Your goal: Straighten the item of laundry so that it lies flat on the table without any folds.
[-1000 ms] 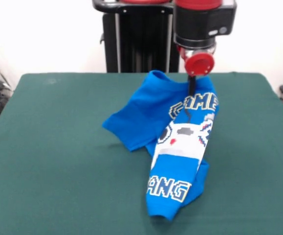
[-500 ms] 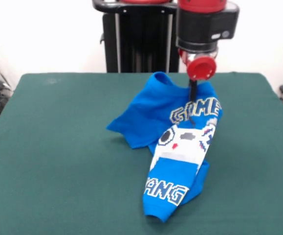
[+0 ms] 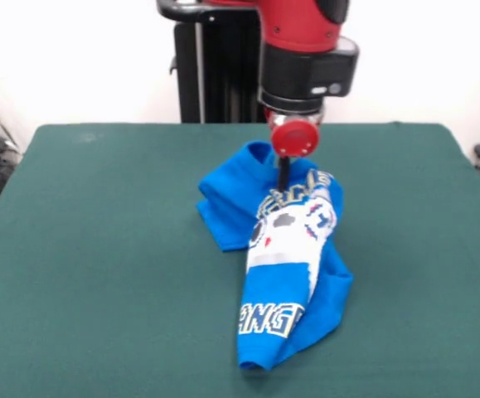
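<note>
- The blue T-shirt (image 3: 285,257) sits bunched mid-tabletop, a narrow twisted strip trailing toward 6 o'clock, a folded sleeve at 9 o'clock.
- Judged step: mid-drag, far from flat; next it needs its top edge pulled outward, then the folds spread.
- The claw (image 3: 283,176) holds the shirt's top edge at 12 o'clock, pinched and raised.
- Green tabletop (image 3: 99,249) lies all around.

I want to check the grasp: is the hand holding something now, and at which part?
The hand holds the blue T-shirt, pinched at its raised upper part just above the lettering; the rest drapes onto the green table.
</note>
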Controlling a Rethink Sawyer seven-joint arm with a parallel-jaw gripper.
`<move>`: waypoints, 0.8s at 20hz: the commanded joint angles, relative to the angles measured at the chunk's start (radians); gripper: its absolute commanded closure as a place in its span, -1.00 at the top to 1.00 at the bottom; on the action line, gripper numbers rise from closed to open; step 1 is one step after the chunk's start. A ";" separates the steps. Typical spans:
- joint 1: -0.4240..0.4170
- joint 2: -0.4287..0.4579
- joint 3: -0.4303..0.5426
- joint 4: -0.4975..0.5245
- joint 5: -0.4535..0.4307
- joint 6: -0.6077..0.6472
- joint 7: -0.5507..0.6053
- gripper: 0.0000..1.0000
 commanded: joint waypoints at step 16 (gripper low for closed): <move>-0.099 -0.115 0.065 0.117 -0.017 0.265 -0.183 1.00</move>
